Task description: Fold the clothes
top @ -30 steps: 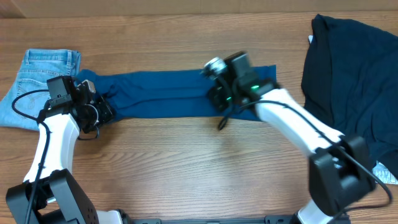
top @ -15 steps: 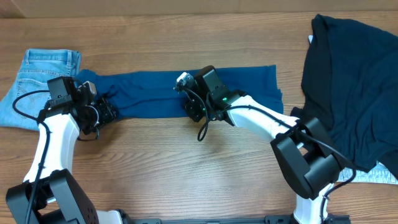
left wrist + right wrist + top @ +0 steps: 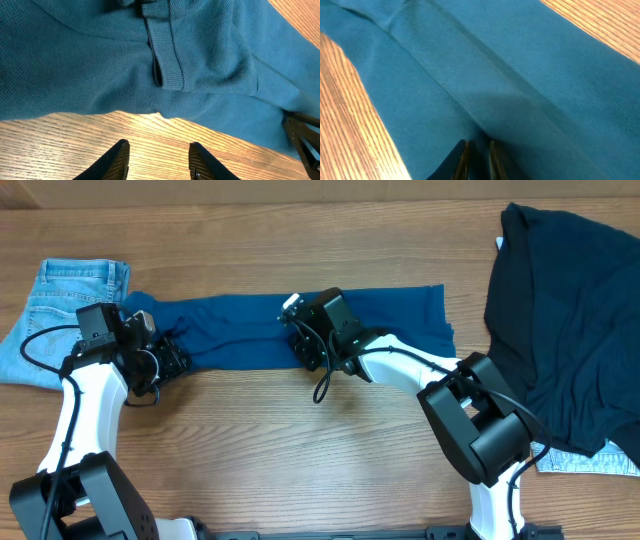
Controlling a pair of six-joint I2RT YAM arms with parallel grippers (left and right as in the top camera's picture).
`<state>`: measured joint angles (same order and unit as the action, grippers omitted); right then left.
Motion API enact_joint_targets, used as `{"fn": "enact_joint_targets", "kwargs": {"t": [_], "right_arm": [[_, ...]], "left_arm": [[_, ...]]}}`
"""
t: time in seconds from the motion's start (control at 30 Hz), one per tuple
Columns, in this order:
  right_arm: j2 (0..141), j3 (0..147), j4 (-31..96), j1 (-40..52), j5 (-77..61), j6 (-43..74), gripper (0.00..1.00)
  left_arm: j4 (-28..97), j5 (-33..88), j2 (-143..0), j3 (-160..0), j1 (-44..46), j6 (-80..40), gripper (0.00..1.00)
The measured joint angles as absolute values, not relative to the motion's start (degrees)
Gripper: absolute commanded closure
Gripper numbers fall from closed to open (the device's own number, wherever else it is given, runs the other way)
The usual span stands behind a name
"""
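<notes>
The clothes lie on a wooden table. A mid-blue jersey top (image 3: 250,330) is stretched in a long strip across the middle. My right gripper (image 3: 303,345) sits on the strip's centre, and in the right wrist view it (image 3: 477,146) is shut on a fold of the blue top (image 3: 520,65). My left gripper (image 3: 168,362) is at the strip's left end. In the left wrist view it (image 3: 158,147) stands open over bare wood, just short of the top's edge and ribbed placket (image 3: 165,55). Light-blue jeans (image 3: 60,310) lie at far left, a dark navy garment (image 3: 570,330) at right.
A pale cloth (image 3: 590,465) pokes out from under the navy garment near the front right. The navy garment runs off the table's right side. Bare wood shows along the front of the table (image 3: 300,460) and behind the blue strip.
My right gripper has moved left along the blue top, from just right of centre to its middle. The left arm has stayed where it was, its jaws now wider.
</notes>
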<state>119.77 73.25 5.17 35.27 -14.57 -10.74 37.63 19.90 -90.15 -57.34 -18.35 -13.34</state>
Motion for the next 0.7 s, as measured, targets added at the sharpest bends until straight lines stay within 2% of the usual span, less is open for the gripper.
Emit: {"fn": "enact_joint_targets", "kwargs": {"t": [0.33,0.6,0.67,0.7], "right_arm": [[119.8,73.3,5.3,31.6,-11.0,-9.2,0.82],[121.1,73.3,0.2,29.1,-5.9,-5.8,0.82],[121.6,73.3,0.8,27.5,-5.5,-4.7,0.81],[121.6,73.3,1.6,26.9,-5.4,-4.5,0.76]], "left_arm": [[37.7,19.9,-90.1,-57.3,-18.3,-13.3,0.58],[38.6,19.9,-90.1,-57.3,-18.3,-13.3,0.58],[38.9,19.9,-90.1,-57.3,-18.3,-13.3,0.58],[38.9,19.9,-90.1,-57.3,-18.3,-13.3,0.58]]}}
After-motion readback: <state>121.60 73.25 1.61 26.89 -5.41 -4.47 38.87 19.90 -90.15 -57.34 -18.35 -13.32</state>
